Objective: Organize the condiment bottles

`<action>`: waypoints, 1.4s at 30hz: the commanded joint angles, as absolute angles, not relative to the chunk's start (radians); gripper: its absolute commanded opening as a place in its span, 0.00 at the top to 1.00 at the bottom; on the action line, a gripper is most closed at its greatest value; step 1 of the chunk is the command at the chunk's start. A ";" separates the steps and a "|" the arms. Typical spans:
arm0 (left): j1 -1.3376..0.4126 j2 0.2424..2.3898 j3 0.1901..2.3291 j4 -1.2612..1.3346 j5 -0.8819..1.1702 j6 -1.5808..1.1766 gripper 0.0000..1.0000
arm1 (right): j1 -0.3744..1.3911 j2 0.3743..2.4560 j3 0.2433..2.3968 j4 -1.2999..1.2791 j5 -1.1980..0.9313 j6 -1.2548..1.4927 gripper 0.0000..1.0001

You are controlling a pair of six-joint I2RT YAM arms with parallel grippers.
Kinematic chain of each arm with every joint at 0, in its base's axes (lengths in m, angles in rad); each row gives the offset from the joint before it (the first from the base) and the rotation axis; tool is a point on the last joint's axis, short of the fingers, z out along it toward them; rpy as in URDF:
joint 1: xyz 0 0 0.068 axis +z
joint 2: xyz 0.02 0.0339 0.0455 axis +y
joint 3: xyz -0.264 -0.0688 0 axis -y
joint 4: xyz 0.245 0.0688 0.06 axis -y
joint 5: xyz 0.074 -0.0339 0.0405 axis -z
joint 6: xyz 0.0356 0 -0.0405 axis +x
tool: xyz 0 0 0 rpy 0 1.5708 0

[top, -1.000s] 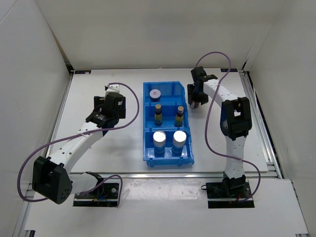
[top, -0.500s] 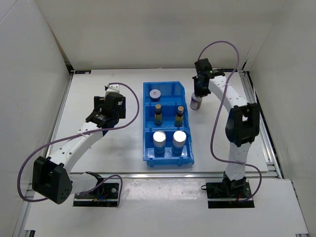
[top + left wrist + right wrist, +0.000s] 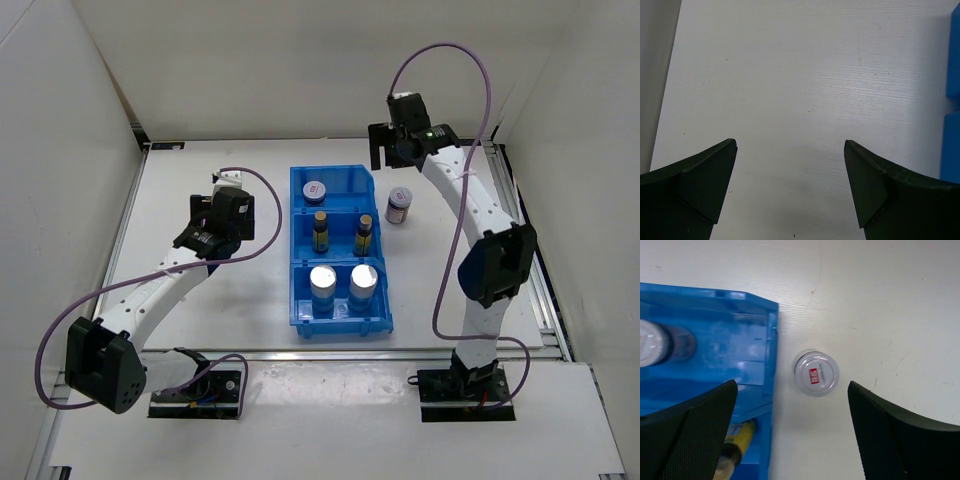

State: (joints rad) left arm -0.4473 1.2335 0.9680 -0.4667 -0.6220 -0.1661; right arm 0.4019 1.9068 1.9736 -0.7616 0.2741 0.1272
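**A:** So, where is the last jar sitting?

**B:** The loose jar (image 3: 399, 205) is standing upright on the table (image 3: 260, 300), just beside the bin (image 3: 340, 322), at about 2 o'clock from the bin's middle. The other five are sitting inside: a second jar (image 3: 316, 189) at 12, the slim bottles (image 3: 321, 230) in the middle, the cylinders (image 3: 323, 283) at 6.

**A:** And the grippers?

**B:** The right gripper (image 3: 791, 390) is hovering above the loose jar, jaws spread wide, carrying nothing. The left gripper (image 3: 790, 145) is idling over the table at the bin's 9 o'clock, likewise spread and empty.

**A:** What's worrying you?

**B:** In the wrist view the bin wall is lying right at the jar's 9 o'clock. I'm thinking a finger coming down there could be landing on the rim, shoving the bin or tipping the jar. A grip only on the smooth lid could also be slipping during the lift, and a careless drop could be knocking the second jar.
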 commanded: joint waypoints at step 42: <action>-0.451 1.293 1.009 -0.462 -0.595 -0.176 0.01 | 0.298 1.970 1.833 -0.701 0.307 0.218 1.00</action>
